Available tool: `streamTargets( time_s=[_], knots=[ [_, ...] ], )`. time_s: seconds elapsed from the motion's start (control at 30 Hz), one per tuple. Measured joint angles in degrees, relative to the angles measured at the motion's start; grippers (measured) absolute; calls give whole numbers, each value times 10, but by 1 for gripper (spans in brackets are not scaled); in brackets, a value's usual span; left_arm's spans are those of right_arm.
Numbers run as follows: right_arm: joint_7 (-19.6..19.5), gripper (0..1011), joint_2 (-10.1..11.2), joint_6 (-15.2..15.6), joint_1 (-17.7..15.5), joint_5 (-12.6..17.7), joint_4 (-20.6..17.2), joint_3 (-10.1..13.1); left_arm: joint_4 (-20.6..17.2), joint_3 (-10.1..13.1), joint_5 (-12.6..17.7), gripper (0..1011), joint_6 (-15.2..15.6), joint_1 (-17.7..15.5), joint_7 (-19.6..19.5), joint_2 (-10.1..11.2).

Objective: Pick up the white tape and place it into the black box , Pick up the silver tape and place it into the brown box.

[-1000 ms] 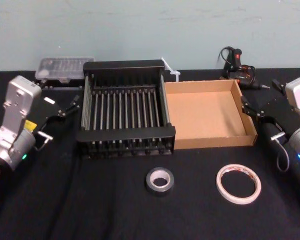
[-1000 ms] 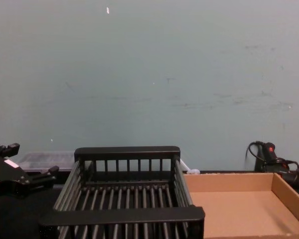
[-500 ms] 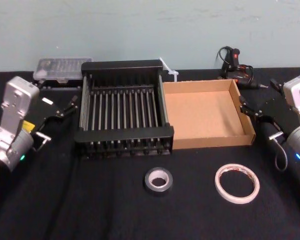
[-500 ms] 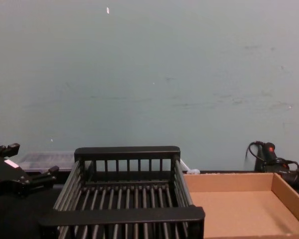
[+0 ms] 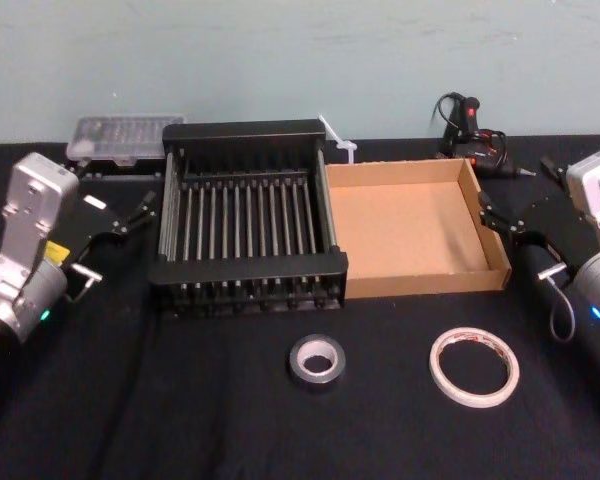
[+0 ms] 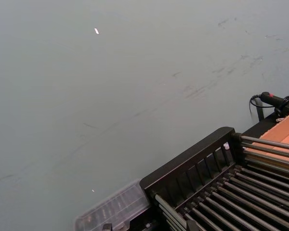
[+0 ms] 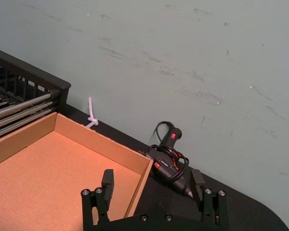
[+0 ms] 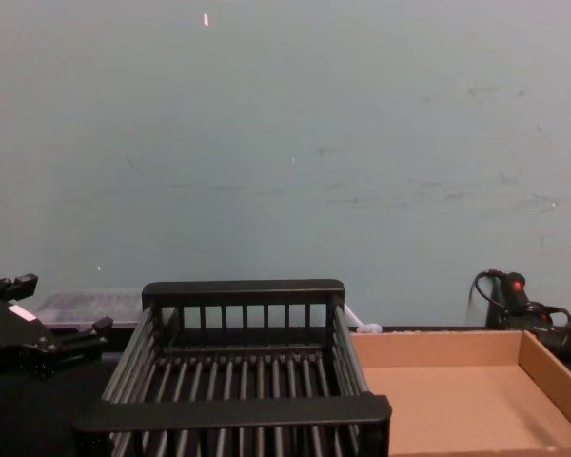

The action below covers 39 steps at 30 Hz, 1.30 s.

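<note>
The white tape (image 5: 474,367), with red marks on its face, lies flat on the black cloth at the front right. The silver tape (image 5: 316,361) lies at the front centre, left of it. Behind them the black box (image 5: 245,266) and the brown box (image 5: 430,280) stand side by side, both with nothing in them. My left gripper (image 5: 130,215) is open, hovering left of the black box (image 8: 233,411). My right gripper (image 7: 152,182) is open with nothing between its fingers, just right of the brown box (image 7: 48,178) at its far right corner. Both grippers are well behind the tapes.
A clear plastic case (image 5: 123,133) sits beside the black box at the back left. A white zip tie (image 5: 340,145) lies between the boxes' back corners. A black glue gun (image 7: 171,159) with its cord rests at the back right, near the right gripper.
The head view's framing shifted slightly left. Neither the grippers, the tapes nor the boxes have visibly moved on the table.
</note>
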Motion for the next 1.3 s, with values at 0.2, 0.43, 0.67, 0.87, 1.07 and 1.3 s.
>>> streamTargets(
  time_s=[0.2, 0.43, 0.67, 0.87, 1.07, 1.3],
  knots=[
    [0, 1000, 0, 2, -4, 0, -7, 3, 0, 0, 0, 1001, 0, 0, 0, 0],
    [4, 1000, 4, 15, -37, 9, -52, 23, 0, 0, 0, 1001, 0, 0, 0, 0],
    [8, 1000, 7, 39, -70, 23, -94, 41, 0, 0, 0, 1001, 0, 0, 0, 0],
    [10, 1000, 15, 57, -104, 37, -140, 60, 0, 0, 0, 1001, 0, 0, 0, 0],
    [20, 1000, 34, 88, -151, 66, -200, 91, 0, 0, 0, 1001, 0, 0, 0, 0],
    [40, 1000, 60, 123, -216, 113, -261, 139, 0, 0, 0, 1001, 0, 0, 0, 0]
  ],
)
